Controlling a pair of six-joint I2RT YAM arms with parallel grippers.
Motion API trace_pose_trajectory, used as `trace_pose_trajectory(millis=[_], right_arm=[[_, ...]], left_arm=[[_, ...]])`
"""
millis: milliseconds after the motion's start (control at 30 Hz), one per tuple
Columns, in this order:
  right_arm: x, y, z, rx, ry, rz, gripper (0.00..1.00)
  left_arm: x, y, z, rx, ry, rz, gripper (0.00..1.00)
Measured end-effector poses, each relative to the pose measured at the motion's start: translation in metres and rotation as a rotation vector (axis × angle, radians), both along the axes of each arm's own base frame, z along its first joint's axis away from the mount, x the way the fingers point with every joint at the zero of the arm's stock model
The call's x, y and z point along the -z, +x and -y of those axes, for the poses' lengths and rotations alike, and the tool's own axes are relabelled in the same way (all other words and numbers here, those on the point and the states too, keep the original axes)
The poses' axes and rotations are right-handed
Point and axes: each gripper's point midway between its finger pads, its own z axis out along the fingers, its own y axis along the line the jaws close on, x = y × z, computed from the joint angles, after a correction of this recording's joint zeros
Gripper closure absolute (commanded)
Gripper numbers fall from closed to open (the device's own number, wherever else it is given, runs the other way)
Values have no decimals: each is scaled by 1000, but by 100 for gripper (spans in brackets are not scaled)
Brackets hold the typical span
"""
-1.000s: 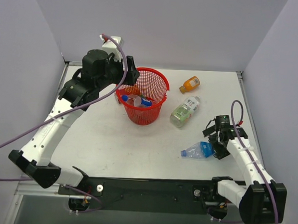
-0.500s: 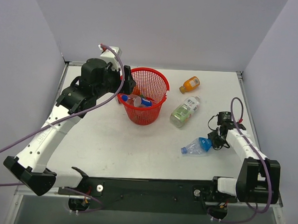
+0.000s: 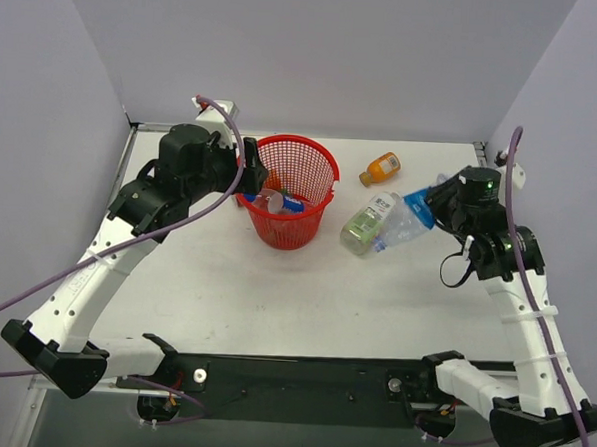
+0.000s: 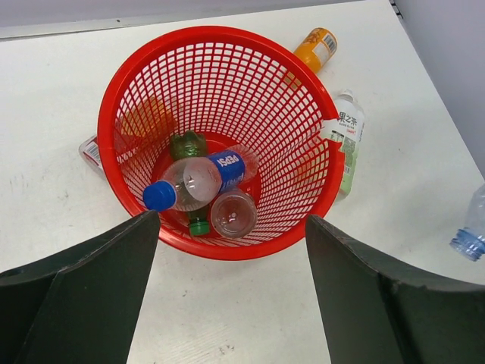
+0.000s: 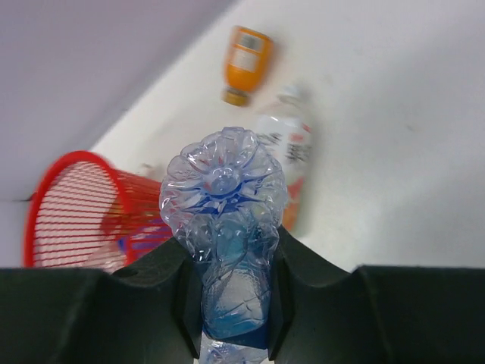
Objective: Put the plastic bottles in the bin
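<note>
My right gripper [image 3: 442,203] is shut on the crushed clear bottle with the blue label [image 3: 407,219], held in the air over the table's right side, cap end pointing left and down. In the right wrist view the bottle's base [image 5: 223,189] sticks out between the fingers [image 5: 151,303]. The red mesh bin [image 3: 283,140] holds a Pepsi bottle [image 4: 197,178], a green bottle [image 4: 187,144] and a clear bottle [image 4: 233,214]. My left gripper [image 4: 231,303] hangs open just above the bin's near-left rim [image 4: 227,249], with nothing between its fingers.
An orange bottle [image 3: 380,168] lies at the back right of the bin. A pale green bottle with a white label [image 3: 369,222] lies just below and left of the held bottle. Grey walls close in the table on three sides.
The right gripper closed on the crushed bottle near the table's front right, then lifted it up and back toward the bin. The left arm drew back slightly to the left.
</note>
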Motion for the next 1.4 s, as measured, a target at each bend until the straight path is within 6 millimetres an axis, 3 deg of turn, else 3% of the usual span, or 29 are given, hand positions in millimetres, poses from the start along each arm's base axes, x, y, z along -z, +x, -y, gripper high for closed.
trace_pose_trajectory(millis=[67, 167, 267, 333, 467, 567, 667, 700, 733, 800, 867, 1000, 1167, 1267, 1400], right_arm=[[-51, 9, -24, -88, -33, 127, 94], [-102, 27, -51, -172, -95, 247, 95], [-135, 54, -81, -239, -162, 330, 94], [-143, 78, -107, -289, -207, 363, 90], [-118, 122, -165, -418, -306, 348, 87], [-96, 146, -204, -505, -361, 334, 79], [-79, 158, -235, -579, -412, 333, 59], [-74, 160, -244, -602, -425, 334, 40], [-70, 162, -251, -622, -437, 332, 31], [-63, 163, -263, -661, -451, 330, 18], [-59, 160, -271, -696, -460, 329, 13], [-65, 157, -274, -721, -460, 334, 11], [-106, 154, -257, -634, -443, 344, 9], [-119, 150, -222, -536, -394, 308, 10], [-92, 142, -132, -357, -296, 164, 10]], left_arm=[[-1, -1, -1, -5, -6, -1, 12], [-2, -4, -2, -9, -13, -3, 12], [-1, -7, -5, -13, -16, -13, 12], [0, -11, -8, -23, -19, -22, 12], [9, -21, -17, -43, -6, -52, 12], [14, -29, -23, -54, 1, -79, 12], [17, -37, -28, -62, 7, -98, 12], [17, -38, -31, -67, 9, -101, 11], [18, -40, -33, -73, 12, -104, 10], [18, -42, -38, -88, 18, -106, 9], [19, -43, -43, -107, 24, -106, 8], [24, -40, -55, -166, 30, -119, 8], [33, -34, -68, -217, 33, -138, 8], [38, -32, -74, -236, 36, -152, 8], [45, -28, -80, -251, 30, -166, 8]])
